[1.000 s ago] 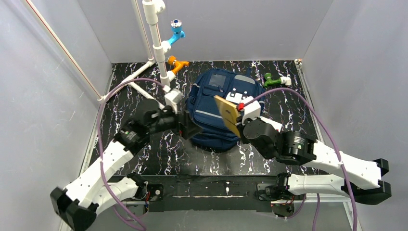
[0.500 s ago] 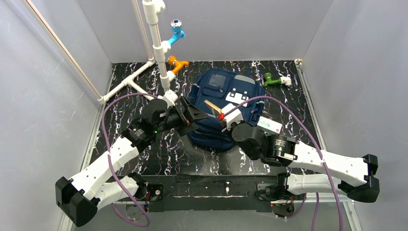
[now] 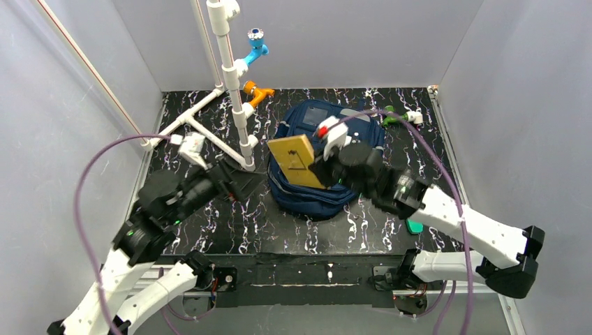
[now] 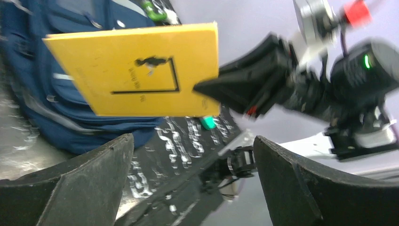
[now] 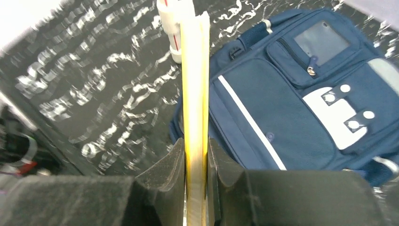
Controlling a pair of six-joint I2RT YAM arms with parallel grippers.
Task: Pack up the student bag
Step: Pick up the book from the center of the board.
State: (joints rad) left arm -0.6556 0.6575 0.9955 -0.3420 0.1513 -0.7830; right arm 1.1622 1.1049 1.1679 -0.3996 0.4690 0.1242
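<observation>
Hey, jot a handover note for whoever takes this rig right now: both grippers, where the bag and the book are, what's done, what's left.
Left gripper: open and empty, out to the left of the student bag.
Right gripper: fingers shut on the yellow book, held in the air at the bag's left side.
Bag: lying on the table, front pockets up; no opening shows in any view.
Done: the book is picked up.
Left: get the bag open and put the book inside.
</observation>
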